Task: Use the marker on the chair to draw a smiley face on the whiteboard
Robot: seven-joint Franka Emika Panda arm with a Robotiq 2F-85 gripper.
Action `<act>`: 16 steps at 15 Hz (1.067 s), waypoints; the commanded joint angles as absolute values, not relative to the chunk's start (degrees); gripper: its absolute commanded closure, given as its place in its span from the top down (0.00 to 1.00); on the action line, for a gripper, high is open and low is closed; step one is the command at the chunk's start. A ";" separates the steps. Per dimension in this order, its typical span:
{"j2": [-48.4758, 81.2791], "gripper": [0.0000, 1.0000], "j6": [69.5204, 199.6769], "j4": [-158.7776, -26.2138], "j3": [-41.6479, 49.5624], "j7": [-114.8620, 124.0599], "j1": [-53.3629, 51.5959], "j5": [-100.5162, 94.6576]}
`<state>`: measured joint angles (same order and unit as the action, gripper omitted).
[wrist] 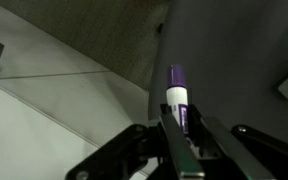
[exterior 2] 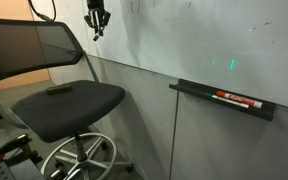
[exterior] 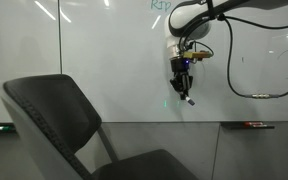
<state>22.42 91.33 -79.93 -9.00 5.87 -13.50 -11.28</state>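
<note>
My gripper (exterior: 185,84) hangs from the arm in front of the whiteboard (exterior: 104,55), high above the chair (exterior: 59,115). It is shut on the marker (exterior: 188,98), whose tip points down. In the wrist view the marker (wrist: 177,95) is white with a purple end and stands out between the two fingers (wrist: 202,140). In an exterior view the gripper (exterior 2: 97,22) is above the back of the chair (exterior 2: 69,100), close to the whiteboard (exterior 2: 194,40). The smiley face is too faint to make out.
A ledge (exterior 2: 224,100) under the board carries a red-and-white marker (exterior 2: 236,99), also seen as the red-and-white marker (exterior: 254,125). Green handwriting (exterior: 162,5) runs along the board's top. A black cable (exterior: 232,70) loops beside the arm. A small dark object (exterior 2: 59,90) lies on the seat.
</note>
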 commanded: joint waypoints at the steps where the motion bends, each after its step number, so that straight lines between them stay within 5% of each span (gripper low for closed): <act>1: 24.86 0.06 84.65 -72.62 -7.92 5.11 -15.08 -13.92; 16: 28.55 0.06 95.05 -70.51 -5.10 7.67 -15.35 -18.83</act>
